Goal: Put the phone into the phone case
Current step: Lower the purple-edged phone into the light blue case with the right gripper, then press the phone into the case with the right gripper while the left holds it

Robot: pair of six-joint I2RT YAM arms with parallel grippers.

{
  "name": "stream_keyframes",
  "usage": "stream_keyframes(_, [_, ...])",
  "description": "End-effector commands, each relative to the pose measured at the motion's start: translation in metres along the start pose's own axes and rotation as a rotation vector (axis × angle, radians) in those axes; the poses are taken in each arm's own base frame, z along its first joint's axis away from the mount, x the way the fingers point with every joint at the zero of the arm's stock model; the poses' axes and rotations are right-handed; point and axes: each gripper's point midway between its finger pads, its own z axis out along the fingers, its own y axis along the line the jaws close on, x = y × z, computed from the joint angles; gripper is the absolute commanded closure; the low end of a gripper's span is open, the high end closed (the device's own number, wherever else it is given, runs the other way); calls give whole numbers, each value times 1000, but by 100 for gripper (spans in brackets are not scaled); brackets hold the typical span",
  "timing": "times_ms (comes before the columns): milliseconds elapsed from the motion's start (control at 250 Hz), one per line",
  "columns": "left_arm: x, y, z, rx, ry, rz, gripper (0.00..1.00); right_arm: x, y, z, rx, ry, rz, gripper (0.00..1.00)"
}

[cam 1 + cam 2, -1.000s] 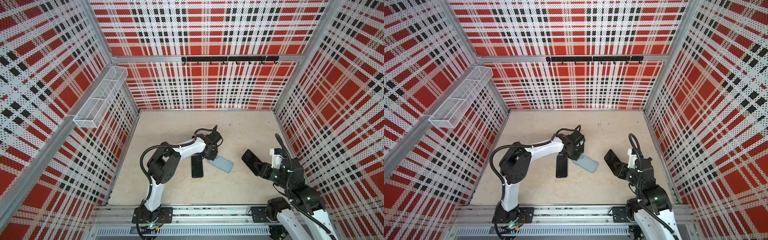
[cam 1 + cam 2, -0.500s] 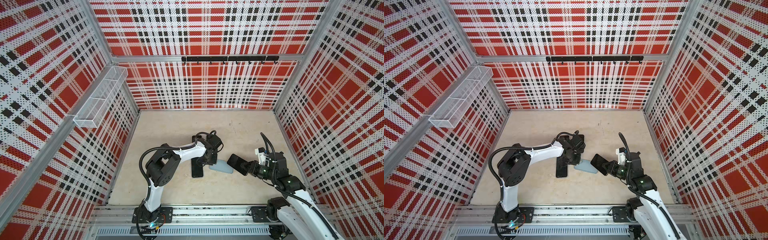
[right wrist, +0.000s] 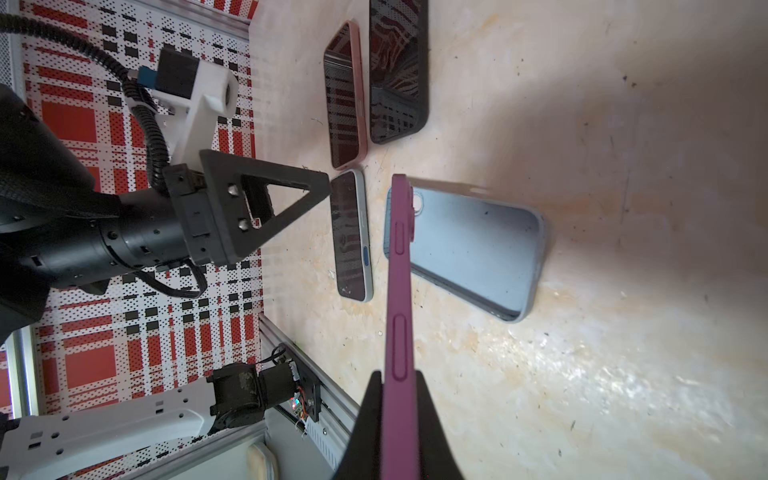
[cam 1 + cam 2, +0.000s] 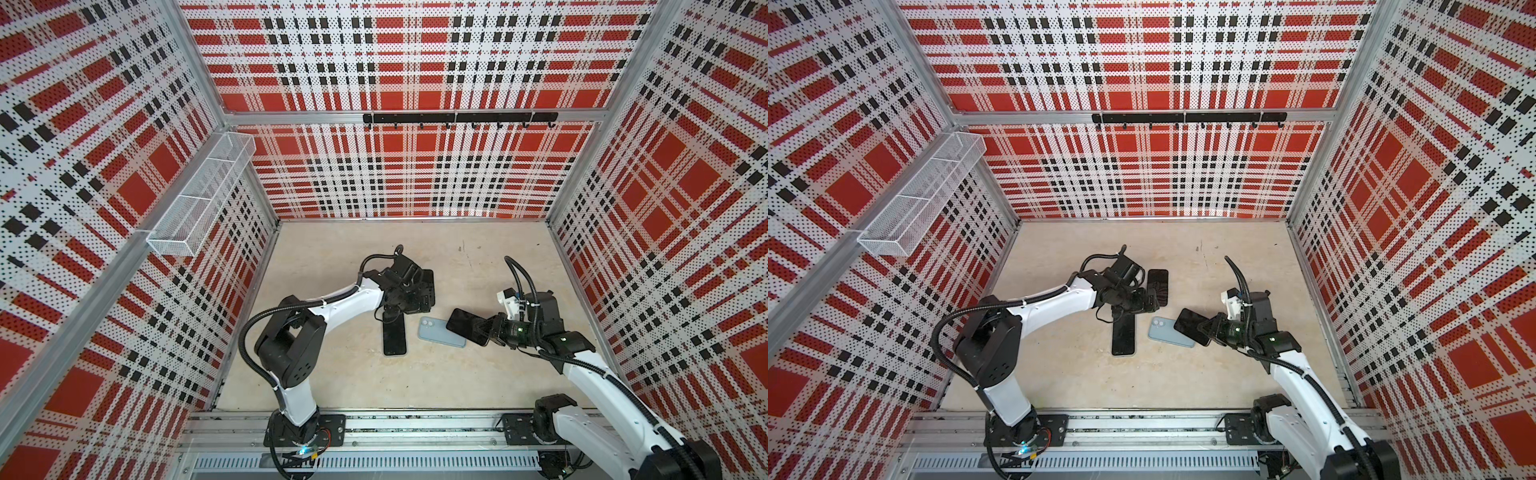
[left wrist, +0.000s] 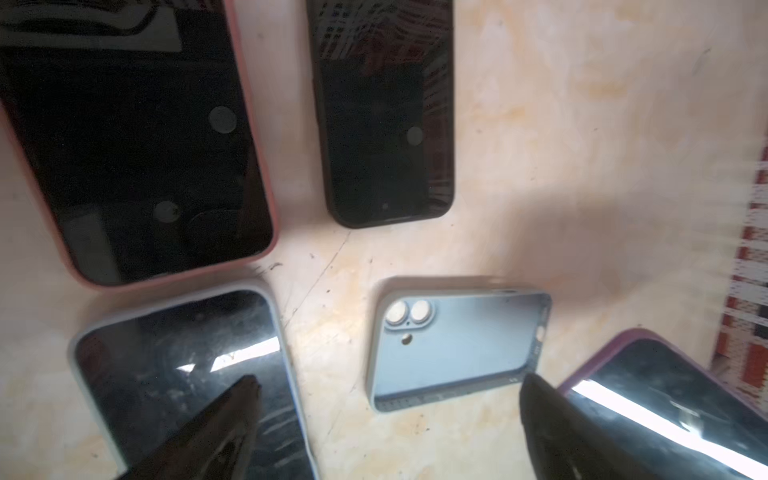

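In both top views the light blue phone case [image 4: 440,332] lies flat on the tan table [image 4: 374,386], near the middle, open side up. The right gripper [image 4: 483,331] is squeezed tight on one end of the phone [image 4: 466,325], a dark phone with a purple rim. The phone's free end hangs over the end of the case closest to the right arm. The left gripper [image 4: 406,305] is above the table just behind the case and holds nothing. A grey-rimmed phone [image 4: 394,337] lies flat just beside the case. In a top view a black phone [image 4: 1158,286] peeks out behind the left gripper.

In the left wrist view the left gripper's two fingers [image 5: 232,419] stand wide apart, with the table and most of the case between them. The case [image 5: 453,345] is empty, and its round camera holes show. The phone [image 5: 665,403] comes in tilted at the end of the case nearest the right arm. A pink-rimmed phone [image 5: 133,137] and the black phone [image 5: 386,112] lie side by side farther off.

In the right wrist view the phone [image 3: 399,291] shows only its thin purple side. It is pinched between two black fingers [image 3: 365,419]. The case [image 3: 473,245] lies flat behind it — I cannot tell if the two touch.
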Motion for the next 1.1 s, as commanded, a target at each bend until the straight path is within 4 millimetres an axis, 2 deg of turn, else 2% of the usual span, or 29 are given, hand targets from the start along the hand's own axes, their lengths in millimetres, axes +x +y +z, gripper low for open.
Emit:
stream_keyframes(0, [-4, -18, -5, 143, -12, 2, 0, -17, 24, 0, -87, -33, -92, 100])
stream_keyframes(256, [4, -28, 1, 298, 28, -37, 0, -10, 13, 21, -92, 34, -62, 100])
stream_keyframes(536, [17, -20, 16, 308, 73, -75, 0, -4, 7, 51, -104, 104, -56, 100])
stream_keyframes(804, [28, -19, 33, 328, 117, -98, 0, 4, -11, 77, -122, 201, -21, 100])
stream_keyframes(1096, [34, -17, 41, 337, 148, -114, 0, 15, -30, 93, -97, 280, 35, 100])
